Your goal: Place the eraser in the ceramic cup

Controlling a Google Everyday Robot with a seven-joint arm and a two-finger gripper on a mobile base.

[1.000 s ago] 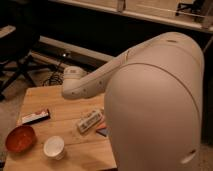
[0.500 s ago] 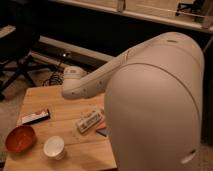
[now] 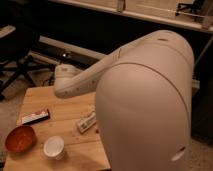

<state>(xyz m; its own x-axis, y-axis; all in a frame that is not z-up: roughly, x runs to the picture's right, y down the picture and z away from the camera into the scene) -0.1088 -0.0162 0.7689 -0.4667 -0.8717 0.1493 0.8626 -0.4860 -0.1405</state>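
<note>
My jaws are closed, hidden by my arm (image 3: 85, 80) beyond the ceramic cup (image 3: 54, 147). The eraser (image 3: 35, 116) lies on the counter (image 3: 65, 107), back-left of the cup.

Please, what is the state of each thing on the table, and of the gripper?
Eraser: lying flat on the table, not held.
Cup: upright, looks empty.
Bowl: upright, looks empty.
Bottle: lying on its side.
Gripper: hidden, likely behind the arm; shut.

With the closed claw hidden behind the white arm (image 3: 87, 79), the eraser (image 3: 35, 117) and ceramic cup (image 3: 54, 147) sit apart on the bench (image 3: 62, 106).
</note>
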